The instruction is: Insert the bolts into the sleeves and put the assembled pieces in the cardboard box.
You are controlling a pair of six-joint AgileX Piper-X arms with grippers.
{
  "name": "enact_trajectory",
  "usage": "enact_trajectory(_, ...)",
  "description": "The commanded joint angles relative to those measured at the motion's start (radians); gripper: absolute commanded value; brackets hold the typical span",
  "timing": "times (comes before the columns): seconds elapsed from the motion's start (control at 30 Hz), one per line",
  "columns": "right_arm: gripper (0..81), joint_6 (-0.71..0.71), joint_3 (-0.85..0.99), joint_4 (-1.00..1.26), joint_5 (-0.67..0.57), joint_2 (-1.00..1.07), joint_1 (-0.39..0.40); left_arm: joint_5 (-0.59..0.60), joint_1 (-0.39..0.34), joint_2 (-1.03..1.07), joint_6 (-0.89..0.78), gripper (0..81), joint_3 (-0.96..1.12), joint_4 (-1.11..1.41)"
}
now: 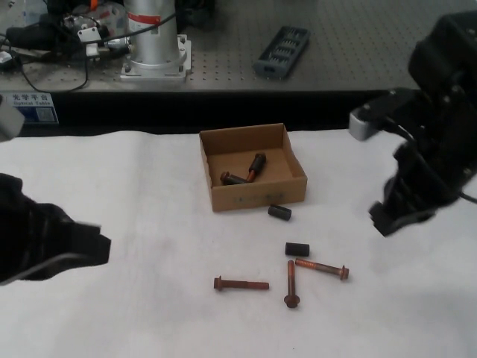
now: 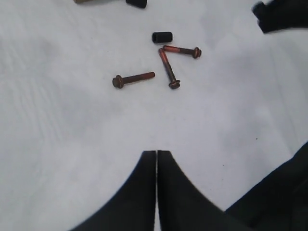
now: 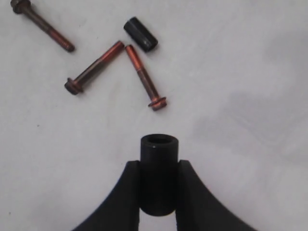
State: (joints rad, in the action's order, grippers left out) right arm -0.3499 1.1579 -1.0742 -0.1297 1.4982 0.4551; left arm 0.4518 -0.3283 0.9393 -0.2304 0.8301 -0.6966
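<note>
Clamping a sleeve [image 3: 159,175] by its sides in the right gripper [image 3: 159,166], bore open and facing out over the cloth [image 1: 134,224], near three loose bolts [image 3: 94,67]. Holding the left gripper [image 2: 157,156] pinched together on nothing, short of the same bolts. Best to take one bolt by the head end with the left, line shank to bore, feed straight, no forcing. Counting two finished pieces [image 1: 256,165] in the box [image 1: 242,134]; spare sleeves [image 1: 297,248] lying by the bolts and at the box front.
</note>
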Motion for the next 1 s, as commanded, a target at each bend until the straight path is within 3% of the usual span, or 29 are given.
enact_trajectory(0.0,2.7,-0.003,-0.043,0.005,-0.016,-0.064,0.002,0.001,-0.027,0.048,-0.11,0.7,0.005,0.074)
enact_trajectory(0.1,2.7,-0.003,-0.113,0.005,-0.016,-0.151,0.002,-0.022,-0.093,0.11,-0.207,0.7,0.005,0.165)
enact_trajectory(0.33,2.7,-0.001,-0.234,-0.009,-0.016,-0.337,-0.001,-0.296,-0.308,0.286,-0.458,0.7,0.005,0.316)
enact_trajectory(0.47,2.7,-0.001,-0.261,-0.061,-0.013,-0.415,-0.001,-0.397,-0.369,0.389,-0.68,0.7,0.005,0.38)
enact_trajectory(0.83,2.7,-0.001,-0.297,-0.099,0.008,-0.557,-0.001,-0.404,-0.391,0.611,-0.673,0.7,0.102,0.446)
enact_trajectory(0.9,2.7,-0.001,-0.305,-0.099,0.008,-0.561,-0.001,-0.404,-0.391,0.64,-0.62,0.7,0.119,0.468)
enact_trajectory(0.97,2.7,-0.001,-0.307,-0.106,0.008,-0.561,-0.001,-0.377,-0.391,0.662,-0.461,0.7,0.125,0.502)
